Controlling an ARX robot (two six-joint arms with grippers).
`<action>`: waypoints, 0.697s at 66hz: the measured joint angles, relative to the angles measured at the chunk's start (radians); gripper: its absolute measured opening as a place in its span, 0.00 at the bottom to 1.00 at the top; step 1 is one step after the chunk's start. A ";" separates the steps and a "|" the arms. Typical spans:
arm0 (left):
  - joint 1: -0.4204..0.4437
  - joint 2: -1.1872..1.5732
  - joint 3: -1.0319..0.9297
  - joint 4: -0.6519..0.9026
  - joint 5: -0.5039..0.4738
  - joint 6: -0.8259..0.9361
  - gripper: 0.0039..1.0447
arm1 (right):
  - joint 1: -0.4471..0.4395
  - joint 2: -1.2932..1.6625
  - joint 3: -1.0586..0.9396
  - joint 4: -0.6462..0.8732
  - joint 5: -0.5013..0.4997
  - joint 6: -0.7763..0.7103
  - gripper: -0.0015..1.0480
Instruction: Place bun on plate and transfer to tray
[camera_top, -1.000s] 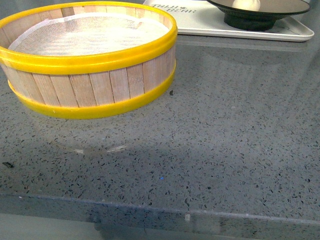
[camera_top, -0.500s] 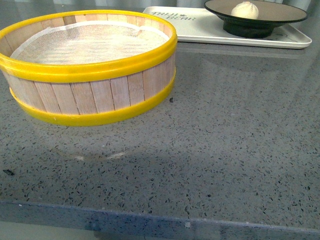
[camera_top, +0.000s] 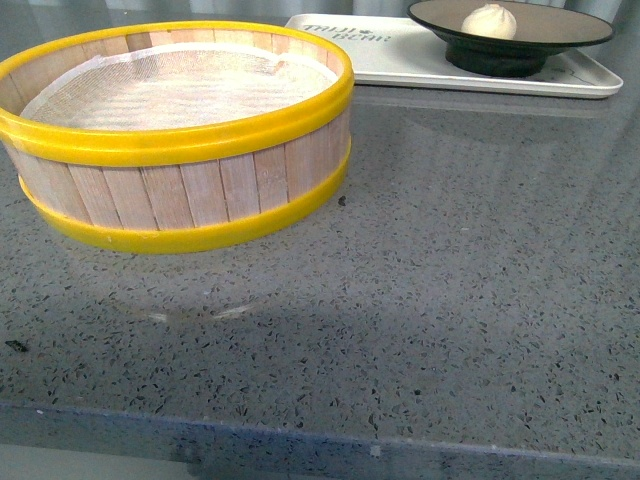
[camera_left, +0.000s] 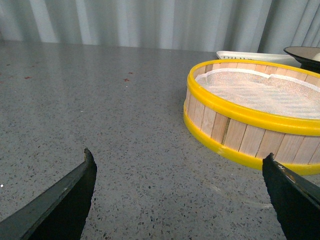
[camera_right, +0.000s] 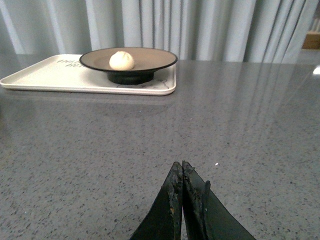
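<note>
The cream-white bun (camera_top: 489, 20) (camera_right: 121, 60) rests on the tan-faced, black-rimmed plate (camera_top: 560, 27) (camera_right: 150, 59). That plate stands on the cream-white tray (camera_top: 400, 55) (camera_right: 45, 75) at the far right of the table. My left gripper (camera_left: 180, 172) is open above bare tabletop, nothing between its black fingers, and the steamer basket lies just beyond it. My right gripper (camera_right: 181, 167) is shut on nothing, low over the grey table and well short of the tray. Neither gripper appears in the front view.
A round wooden steamer basket (camera_top: 180, 135) (camera_left: 252, 117) with yellow bands and a white cloth liner stands at the near left. The grey speckled tabletop (camera_top: 450, 280) ends at a front edge low in the front view. Grey curtains (camera_right: 200, 25) hang behind.
The front view has not shifted, so the basket, tray and plate sit in the same place in frame as a second ago. Nothing on the table has moved.
</note>
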 joint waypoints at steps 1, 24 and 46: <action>0.000 0.000 0.000 0.000 0.000 0.000 0.94 | 0.010 -0.005 -0.005 0.004 0.018 0.000 0.02; 0.000 0.000 0.000 0.000 0.000 0.000 0.94 | 0.108 -0.122 -0.021 -0.093 0.097 0.000 0.02; 0.000 0.000 0.000 0.000 0.000 0.000 0.94 | 0.108 -0.212 -0.021 -0.184 0.097 0.000 0.02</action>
